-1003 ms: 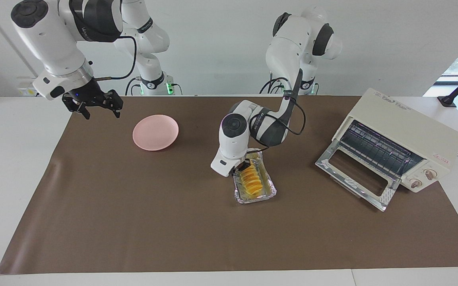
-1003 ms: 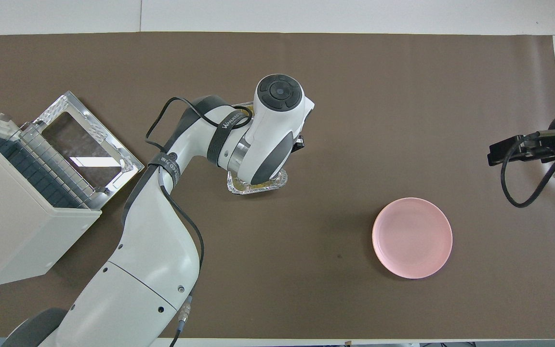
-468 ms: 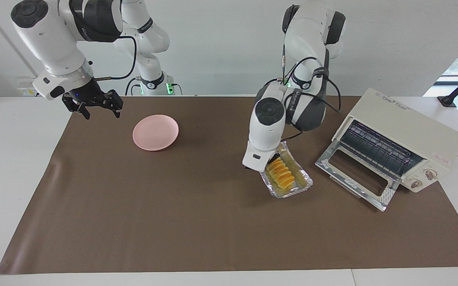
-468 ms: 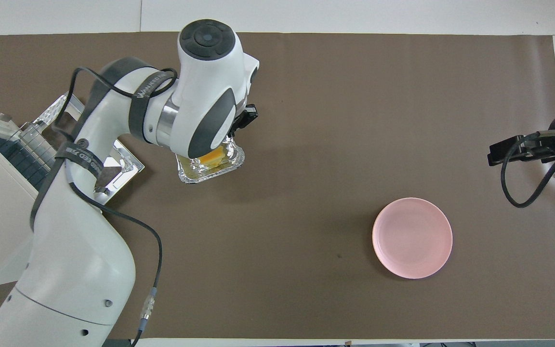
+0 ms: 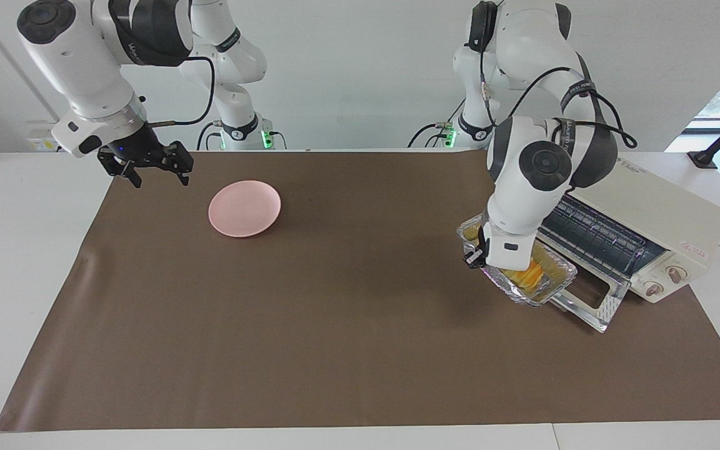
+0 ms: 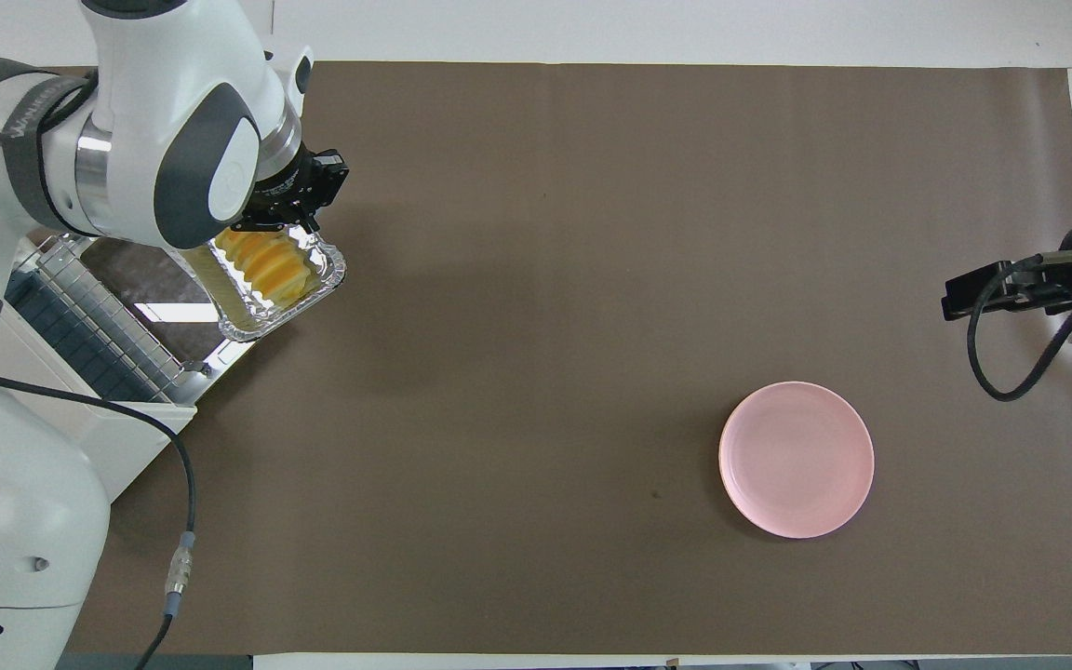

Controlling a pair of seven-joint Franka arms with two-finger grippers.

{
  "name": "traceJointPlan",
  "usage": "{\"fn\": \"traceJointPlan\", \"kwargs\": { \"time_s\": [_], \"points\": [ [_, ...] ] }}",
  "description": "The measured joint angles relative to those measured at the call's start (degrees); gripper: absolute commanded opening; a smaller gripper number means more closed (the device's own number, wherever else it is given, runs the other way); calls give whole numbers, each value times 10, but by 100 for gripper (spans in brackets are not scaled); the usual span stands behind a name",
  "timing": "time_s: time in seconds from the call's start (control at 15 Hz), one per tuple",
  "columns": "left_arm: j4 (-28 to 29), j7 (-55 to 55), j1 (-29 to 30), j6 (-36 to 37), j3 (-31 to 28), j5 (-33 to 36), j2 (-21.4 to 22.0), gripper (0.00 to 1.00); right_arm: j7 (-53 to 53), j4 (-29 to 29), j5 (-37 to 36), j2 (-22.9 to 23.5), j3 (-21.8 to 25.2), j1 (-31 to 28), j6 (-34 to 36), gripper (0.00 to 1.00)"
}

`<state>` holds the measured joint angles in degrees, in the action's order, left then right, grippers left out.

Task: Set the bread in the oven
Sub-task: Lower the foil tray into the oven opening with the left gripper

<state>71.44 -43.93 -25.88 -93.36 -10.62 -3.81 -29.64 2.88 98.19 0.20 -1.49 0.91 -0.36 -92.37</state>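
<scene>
Left gripper is clamped on the rim of the foil tray, fingers pinching the tray's edge, and holds it up in the air over the oven's dropped-down glass door. The bread, a ridged yellow-orange loaf, lies inside the tray; in the facing view only an orange bit of it shows past the arm's wrist. In the overhead view the tray overlaps the door edge and partly sticks out over the brown mat, with the left gripper at the tray's side away from the oven. Tray looks slightly tilted, not resting on the door as far as the facing view shows. The oven sits at the left arm's end of the table, door fully open, wire rack visible inside, two round knobs on the front. Oven body in the overhead view is partly covered by the left arm. Right gripper hangs in the air with its fingers spread apart and nothing between them, over the mat's edge at the right arm's end of the table; that arm waits. Pink plate sits on the mat near the right gripper, bare, well apart from the oven and tray; also seen from above.
</scene>
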Motion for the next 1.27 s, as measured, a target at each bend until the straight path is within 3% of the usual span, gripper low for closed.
{"fn": "traceJointPlan", "kwargs": {
  "time_s": [0.54,1.27],
  "points": [
    [67,0,90,-27,-11,0,12,0,0,0,0,0,0,0,0,100],
    [141,2,93,-35,-59,20,38,0,0,0,0,0,0,0,0,100]
  ]
}}
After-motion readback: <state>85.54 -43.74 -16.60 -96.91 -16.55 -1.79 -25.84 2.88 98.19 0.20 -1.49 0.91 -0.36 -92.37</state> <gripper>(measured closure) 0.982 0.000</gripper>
